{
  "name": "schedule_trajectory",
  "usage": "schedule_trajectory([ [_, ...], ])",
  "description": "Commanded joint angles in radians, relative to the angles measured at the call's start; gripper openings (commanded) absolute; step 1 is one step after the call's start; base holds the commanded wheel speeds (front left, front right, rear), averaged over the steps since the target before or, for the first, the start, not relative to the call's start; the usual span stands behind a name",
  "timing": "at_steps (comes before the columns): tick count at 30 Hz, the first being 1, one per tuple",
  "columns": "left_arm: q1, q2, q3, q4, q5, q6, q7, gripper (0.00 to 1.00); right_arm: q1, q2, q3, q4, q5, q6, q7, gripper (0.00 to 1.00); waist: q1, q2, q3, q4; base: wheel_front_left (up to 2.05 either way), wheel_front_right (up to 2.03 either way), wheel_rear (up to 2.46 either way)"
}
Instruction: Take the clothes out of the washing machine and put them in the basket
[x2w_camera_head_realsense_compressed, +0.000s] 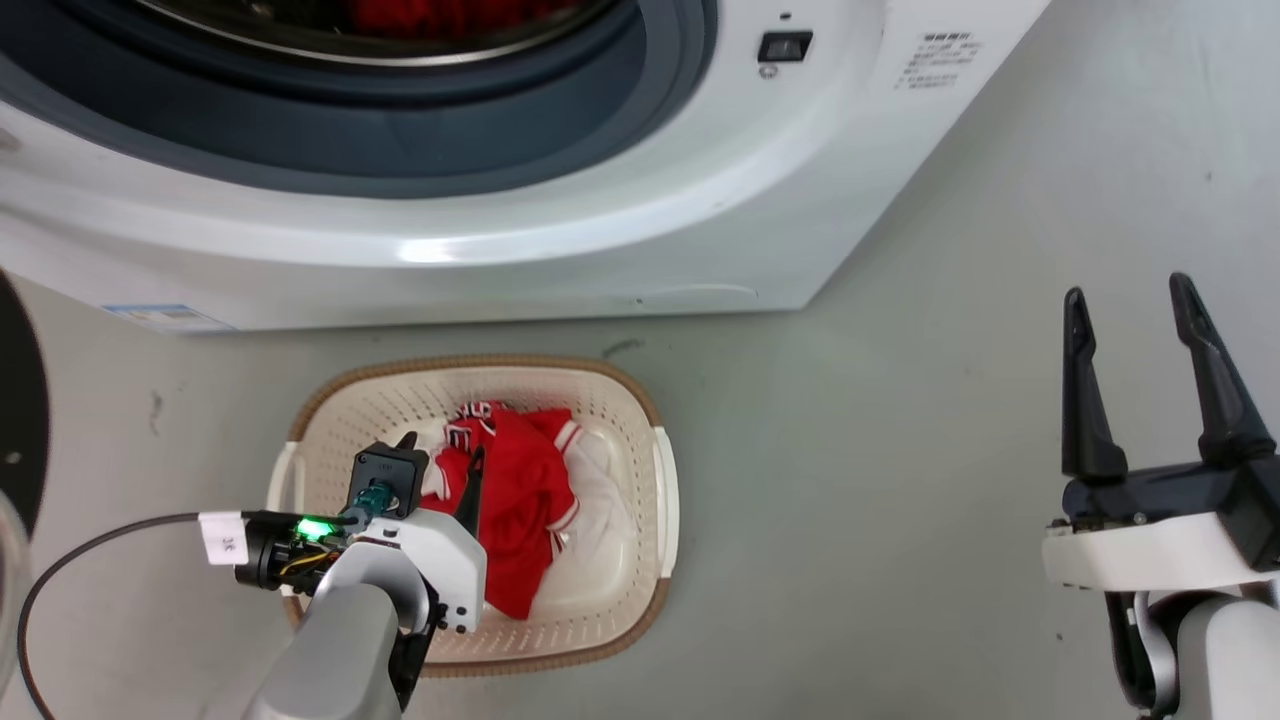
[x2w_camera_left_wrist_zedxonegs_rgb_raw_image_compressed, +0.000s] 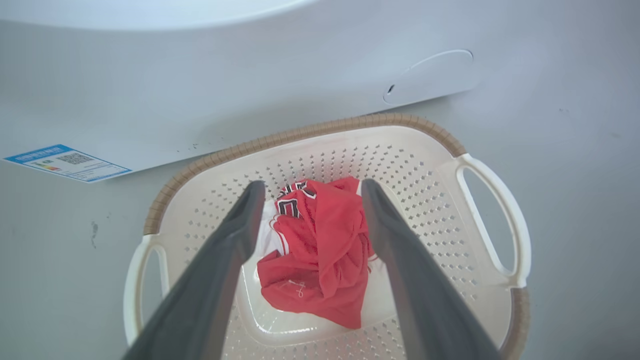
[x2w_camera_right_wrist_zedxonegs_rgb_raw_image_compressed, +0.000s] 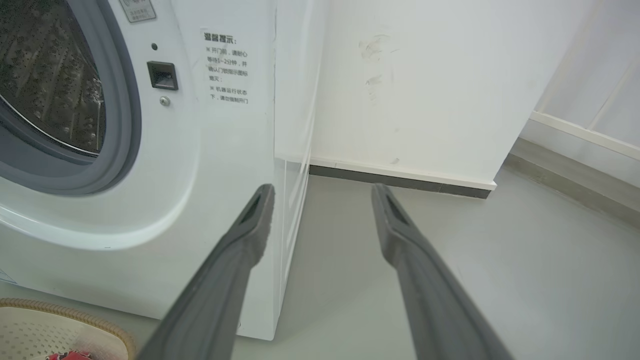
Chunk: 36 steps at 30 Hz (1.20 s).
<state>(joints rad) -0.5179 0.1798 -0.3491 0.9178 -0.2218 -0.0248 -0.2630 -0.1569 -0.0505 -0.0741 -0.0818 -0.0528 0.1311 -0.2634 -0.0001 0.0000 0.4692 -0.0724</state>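
Observation:
The cream basket (x2w_camera_head_realsense_compressed: 660, 480) stands on the floor in front of the white washing machine (x2w_camera_head_realsense_compressed: 600, 220). A red and white bundle of clothes (x2w_camera_head_realsense_compressed: 515, 510) lies in the basket's bottom. More red fabric (x2w_camera_head_realsense_compressed: 440, 15) shows inside the drum at the top edge. My left gripper (x2w_camera_head_realsense_compressed: 440, 458) hangs open over the basket. In the left wrist view my left gripper (x2w_camera_left_wrist_zedxonegs_rgb_raw_image_compressed: 311, 186) has a finger on either side of the clothes (x2w_camera_left_wrist_zedxonegs_rgb_raw_image_compressed: 320, 260), above them and holding nothing. My right gripper (x2w_camera_head_realsense_compressed: 1130, 300) stands open and empty over bare floor at the right, well away from the basket.
The machine's black-framed open door (x2w_camera_head_realsense_compressed: 20, 400) sits at the left edge. A blue label (x2w_camera_left_wrist_zedxonegs_rgb_raw_image_compressed: 67, 162) is stuck low on the machine's front. Right of the machine are grey floor (x2w_camera_right_wrist_zedxonegs_rgb_raw_image_compressed: 500, 260) and a white wall with a dark baseboard (x2w_camera_right_wrist_zedxonegs_rgb_raw_image_compressed: 400, 180). A black cable (x2w_camera_head_realsense_compressed: 90, 545) loops from my left wrist.

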Motion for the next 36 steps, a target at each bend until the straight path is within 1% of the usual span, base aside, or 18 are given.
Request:
schedule_trajectory([
  [1,0.032,-0.002,0.013,-0.05,0.009,0.011,-0.002,1.0,0.022,0.001,0.002,0.005,-0.004,-0.001,-0.002,1.0,0.0001,0.0,-0.064,0.026,0.0,0.0,0.0],
  [6,0.13,-0.014,0.075,-0.232,0.017,0.043,-0.002,1.0,0.057,0.001,0.007,0.016,-0.006,-0.001,-0.002,1.0,0.0001,0.0,-0.136,0.043,0.0,0.0,0.0],
  [7,0.13,-0.014,0.075,-0.232,0.017,0.043,-0.002,1.0,0.057,0.001,0.007,0.016,-0.006,-0.001,-0.002,1.0,0.0001,0.0,-0.136,0.043,0.0,0.0,0.0],
  [11,0.205,-0.025,0.127,-0.376,0.039,0.062,-0.002,1.0,0.085,0.001,0.008,0.025,0.002,-0.001,-0.002,1.0,0.0001,0.0,-0.185,0.053,0.0,0.0,0.0],
  [16,0.27,-0.048,0.194,-0.549,0.077,0.088,-0.003,1.0,0.1,0.001,0.009,0.028,0.005,-0.001,-0.002,1.0,0.0001,0.0,-0.219,0.059,0.0,0.0,0.0],
  [19,0.283,-0.06,0.218,-0.603,0.092,0.081,-0.003,1.0,0.104,0.001,0.008,0.026,0.007,-0.001,-0.002,1.0,0.0001,0.0,-0.225,0.064,0.0,0.0,0.0],
  [23,0.225,-0.071,0.233,-0.603,0.114,0.066,-0.003,1.0,0.095,0.001,0.017,0.025,0.007,-0.001,-0.002,1.0,0.0001,0.0,-0.217,0.061,0.0,0.0,0.0],
  [28,0.121,-0.078,0.255,-0.543,0.122,0.052,-0.003,1.0,0.063,0.001,0.032,0.02,0.02,-0.001,-0.002,1.0,0.0001,0.0,-0.18,0.036,0.0,0.0,0.0],
  [31,0.034,-0.073,0.265,-0.478,0.126,0.035,-0.003,1.0,0.048,0.001,0.037,0.014,0.03,-0.001,-0.002,1.0,0.0001,0.0,-0.147,0.015,0.0,0.0,0.0],
  [36,-0.146,-0.038,0.275,-0.322,0.134,0.009,-0.003,1.0,0.014,0.001,0.051,0.007,0.04,-0.001,-0.002,1.0,0.0001,0.0,-0.075,-0.026,0.0,0.0,0.0],
])
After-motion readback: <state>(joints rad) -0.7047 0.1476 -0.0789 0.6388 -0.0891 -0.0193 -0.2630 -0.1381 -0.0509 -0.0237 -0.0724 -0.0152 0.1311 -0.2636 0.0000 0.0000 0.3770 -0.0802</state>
